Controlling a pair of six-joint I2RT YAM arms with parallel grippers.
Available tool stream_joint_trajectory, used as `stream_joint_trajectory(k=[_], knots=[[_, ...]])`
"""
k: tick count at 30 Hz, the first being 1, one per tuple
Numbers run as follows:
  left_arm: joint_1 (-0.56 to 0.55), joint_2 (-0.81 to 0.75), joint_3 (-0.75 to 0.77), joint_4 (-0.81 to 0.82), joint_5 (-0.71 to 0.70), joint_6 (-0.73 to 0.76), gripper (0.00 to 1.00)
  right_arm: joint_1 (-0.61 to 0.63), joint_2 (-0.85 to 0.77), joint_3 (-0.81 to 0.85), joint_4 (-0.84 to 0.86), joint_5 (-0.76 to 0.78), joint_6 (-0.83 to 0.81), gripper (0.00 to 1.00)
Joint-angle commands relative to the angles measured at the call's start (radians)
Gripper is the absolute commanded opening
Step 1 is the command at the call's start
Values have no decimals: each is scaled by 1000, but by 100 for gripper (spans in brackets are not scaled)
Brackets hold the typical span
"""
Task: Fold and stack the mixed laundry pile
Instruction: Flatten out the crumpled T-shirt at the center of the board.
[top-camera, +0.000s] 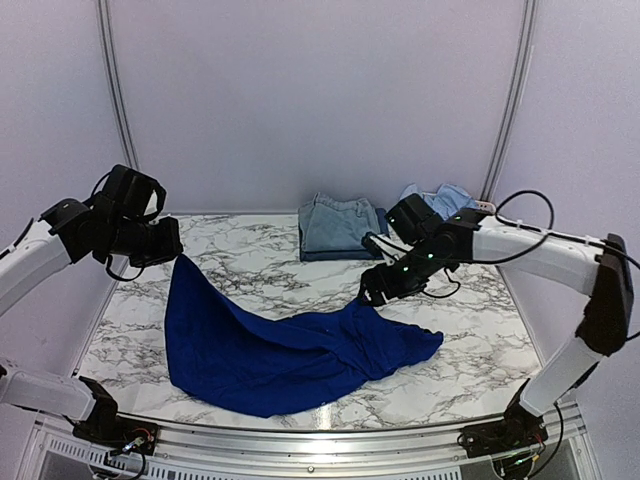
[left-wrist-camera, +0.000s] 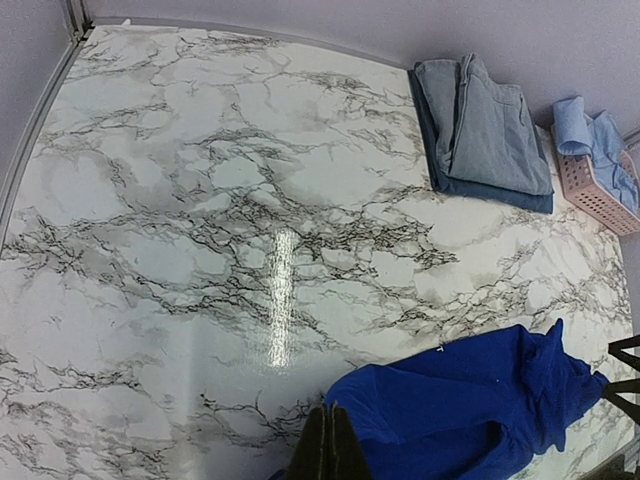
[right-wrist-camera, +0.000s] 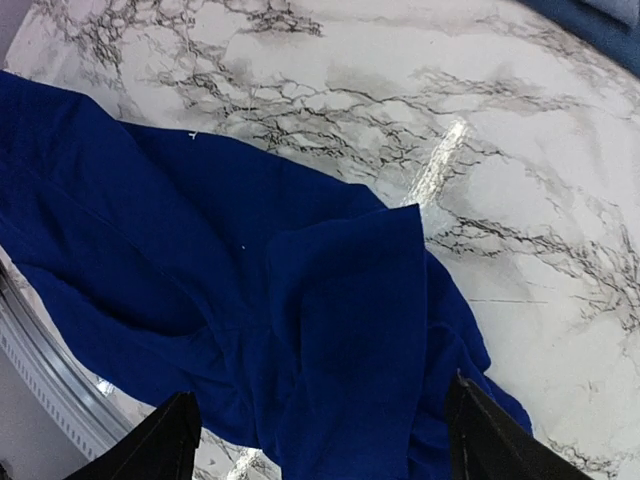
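The blue shirt (top-camera: 280, 355) lies rumpled at six o'clock on the worktop (top-camera: 250, 255), its nine-o'clock corner pinched in the left jaws, while the right jaws, wide above the three-o'clock bunch, should take an edge and pull flat.

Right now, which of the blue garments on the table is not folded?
The royal-blue T-shirt, lying crumpled in front with one corner lifted by the left gripper; the faded denim at the back is folded.
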Motion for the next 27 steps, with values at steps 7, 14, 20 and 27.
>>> stream_joint_trajectory(k=[7, 14, 20, 27], knots=[[27, 14, 33, 0, 10, 8, 0, 9, 334, 179, -12, 44, -136, 85], [38, 19, 46, 0, 13, 8, 0, 2, 298, 161, 3, -29, -151, 43], [50, 9, 78, 10, 15, 24, 0, -9, 139, 203, -16, 36, -154, 0], [71, 46, 292, 9, 22, 125, 0, -38, -82, 405, -125, 364, -183, 0]])
